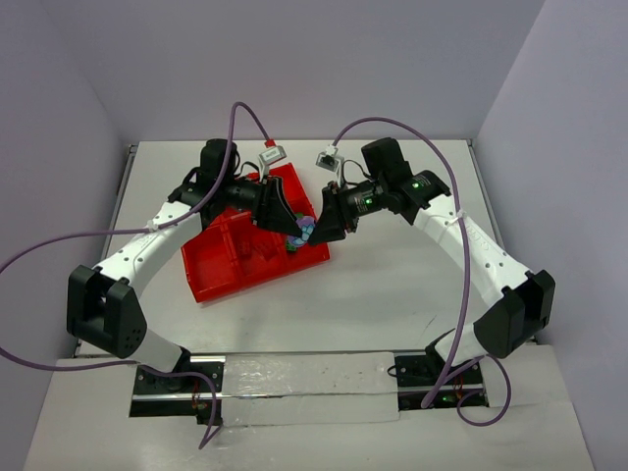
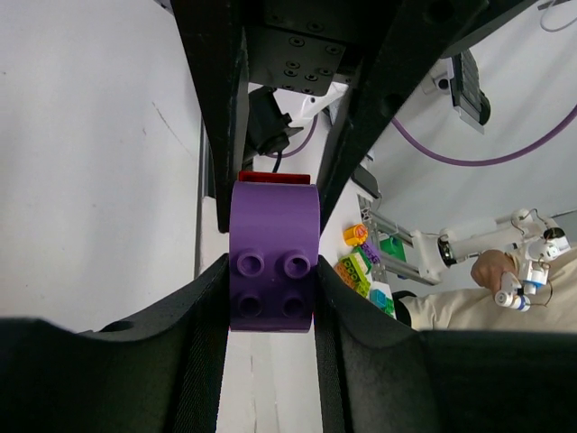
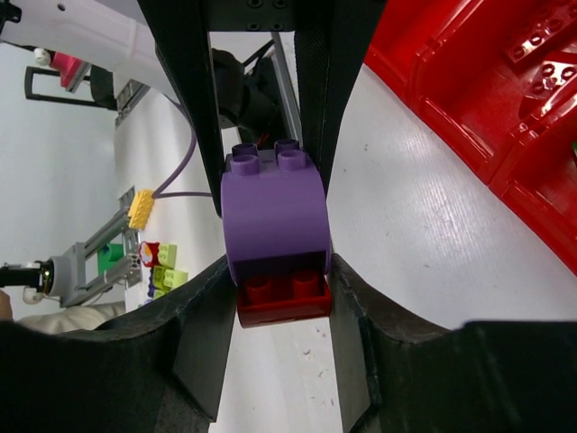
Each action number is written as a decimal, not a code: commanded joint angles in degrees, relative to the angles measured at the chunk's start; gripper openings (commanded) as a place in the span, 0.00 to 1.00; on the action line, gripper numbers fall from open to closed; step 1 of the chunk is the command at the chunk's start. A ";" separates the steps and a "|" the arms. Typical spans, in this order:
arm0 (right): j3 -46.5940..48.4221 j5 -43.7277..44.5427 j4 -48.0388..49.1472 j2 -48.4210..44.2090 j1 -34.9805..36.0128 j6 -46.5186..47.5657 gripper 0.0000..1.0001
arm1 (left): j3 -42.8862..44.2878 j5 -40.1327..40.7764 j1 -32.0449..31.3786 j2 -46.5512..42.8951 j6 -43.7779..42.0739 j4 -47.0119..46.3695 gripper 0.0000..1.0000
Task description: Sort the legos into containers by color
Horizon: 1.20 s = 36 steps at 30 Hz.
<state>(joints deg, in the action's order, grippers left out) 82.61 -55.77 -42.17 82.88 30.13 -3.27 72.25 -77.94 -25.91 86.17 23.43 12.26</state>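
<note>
The left gripper (image 2: 270, 302) is clamped on the purple brick (image 2: 273, 225), its pads pressed flat against both sides. Nose to nose with it, the right gripper (image 3: 279, 280) is opening around the red brick (image 3: 283, 305), which is plugged into the purple one's underside. The joined pair hangs in the air between the two claws, just over the right edge of the red tray (image 1: 221, 280), clear of its compartments. This looks like the split. The clean way is to get both grips firm and draw the arms apart along the stud line, with a slight peel if the joint resists. Staying over the tray means a slipped brick lands inside. After that, purple and red each want their own compartment.
</note>
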 commanded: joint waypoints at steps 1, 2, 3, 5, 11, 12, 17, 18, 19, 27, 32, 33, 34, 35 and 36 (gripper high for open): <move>1.60 3.87 1.59 -0.60 0.37 0.25 0.56 | 2.37 -0.25 -1.25 -1.41 0.07 -0.69 0.00; 1.39 3.97 1.72 -0.81 0.34 0.17 0.58 | 2.37 -0.22 -1.22 -1.61 -0.17 -0.47 0.00; 1.30 3.89 1.93 -0.92 0.23 0.10 0.59 | 2.37 -0.28 -1.16 -1.82 -0.51 -0.17 0.00; 0.74 3.66 2.44 -1.27 0.00 -0.06 0.61 | 2.37 -0.28 -1.05 -2.05 -0.57 0.01 0.00; -1.71 1.69 4.37 -2.05 -0.71 -0.72 0.65 | 2.75 -0.28 -0.60 -2.41 -0.05 -0.54 0.00; -2.08 1.42 4.54 -2.15 -0.81 -0.78 0.65 | 2.85 -0.28 -0.50 -2.41 0.03 -0.61 0.00; -3.85 0.41 5.67 -2.79 -1.32 -1.04 0.67 | 2.78 -0.45 0.35 -2.71 1.47 -2.12 0.00; -4.10 0.32 5.77 -2.89 -1.46 -1.04 0.69 | 2.73 -0.45 0.50 -2.76 1.77 -2.47 0.00; -4.57 -0.02 6.23 -3.06 -1.64 -1.20 0.70 | 2.72 -0.49 0.67 -2.88 2.04 -2.83 0.00; -6.41 -2.07 9.12 -3.60 -2.62 -2.71 0.62 | 2.37 -0.72 1.21 -3.29 3.47 -4.44 0.00; -6.56 -3.13 10.90 -3.84 -2.59 -3.84 0.34 | 2.11 -0.77 1.28 -3.47 3.64 -4.87 0.00; -6.64 -3.38 11.28 -3.92 -2.56 -4.00 0.27 | 2.05 -0.78 1.30 -3.47 3.70 -4.82 0.00; -6.82 -3.47 11.62 -4.02 -2.57 -4.14 0.21 | 2.02 -0.80 1.30 -3.39 3.66 -4.75 0.00; -7.03 -3.48 11.94 -4.13 -2.62 -4.29 0.14 | 2.02 -0.79 1.30 -3.29 3.56 -4.70 0.00; -7.12 -3.56 12.03 -4.23 -2.62 -4.29 0.08 | 2.02 -0.63 1.31 -3.28 3.55 -4.69 0.00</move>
<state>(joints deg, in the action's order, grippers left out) 76.38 -59.89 -33.30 80.59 27.97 -7.93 72.25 -76.53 -24.84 85.45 25.89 9.60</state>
